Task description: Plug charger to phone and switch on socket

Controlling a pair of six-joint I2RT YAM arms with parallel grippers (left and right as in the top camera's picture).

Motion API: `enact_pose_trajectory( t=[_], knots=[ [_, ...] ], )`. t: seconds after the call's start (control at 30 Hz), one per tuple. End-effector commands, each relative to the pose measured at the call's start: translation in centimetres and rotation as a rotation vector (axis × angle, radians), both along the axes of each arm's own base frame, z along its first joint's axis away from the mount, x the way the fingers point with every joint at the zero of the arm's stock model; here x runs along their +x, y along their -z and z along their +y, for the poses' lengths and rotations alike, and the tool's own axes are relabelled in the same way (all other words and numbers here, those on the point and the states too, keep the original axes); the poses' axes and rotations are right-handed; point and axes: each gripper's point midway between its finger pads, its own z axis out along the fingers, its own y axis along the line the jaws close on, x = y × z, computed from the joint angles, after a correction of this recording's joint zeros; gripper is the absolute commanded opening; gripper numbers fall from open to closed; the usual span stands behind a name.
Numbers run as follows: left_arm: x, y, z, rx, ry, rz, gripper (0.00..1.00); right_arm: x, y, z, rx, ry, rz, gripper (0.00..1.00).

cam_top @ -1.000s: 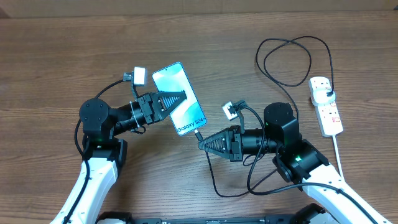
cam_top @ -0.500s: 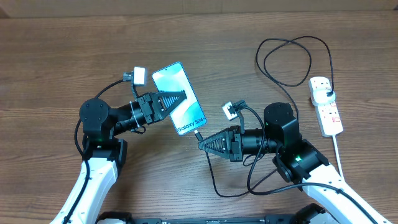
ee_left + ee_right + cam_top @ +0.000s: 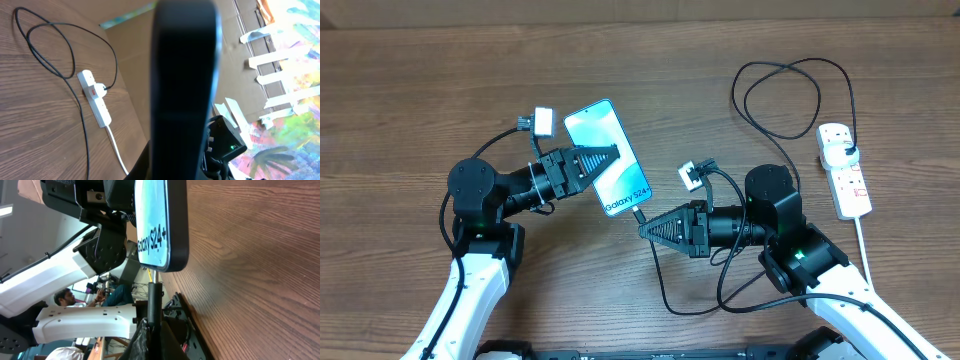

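The phone point(image 3: 610, 160), light blue screen reading "Galaxy S24+", is held above the table by my left gripper point(image 3: 603, 157), which is shut on its left edge. In the left wrist view the phone's dark side edge fills the middle. My right gripper point(image 3: 650, 230) is shut on the charger's black plug tip point(image 3: 640, 215), which touches the phone's bottom edge point(image 3: 165, 267); the plug point(image 3: 154, 300) rises from my right jaws point(image 3: 152, 330). The black cable point(image 3: 665, 290) loops over the table to a white plug in the white socket strip point(image 3: 847, 170), which also shows in the left wrist view point(image 3: 95, 97).
The socket's white cord point(image 3: 865, 250) runs toward the front right edge. The cable makes a wide loop point(image 3: 790, 95) at the back right. A cardboard wall point(image 3: 135, 55) stands behind the table.
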Motion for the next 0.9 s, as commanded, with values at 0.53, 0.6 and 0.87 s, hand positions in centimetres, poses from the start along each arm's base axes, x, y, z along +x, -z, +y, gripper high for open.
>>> enact_pose_trajectory(
  t=[0.53,0.6,0.87],
  knots=[
    [0.3,-0.59,0.0,-0.025,-0.022,0.029,0.04,0.46,-0.69,0.05,0.018,0.017,-0.006,0.04],
    [0.3,-0.59,0.0,-0.025,-0.022,0.029,0.04,0.49,-0.79,0.06,0.021,0.018,-0.008,0.04],
    [0.3,-0.59,-0.01,-0.026,-0.022,0.03,0.04,0.79,-0.24,0.18,0.012,0.027,0.032,0.04]
  ],
)
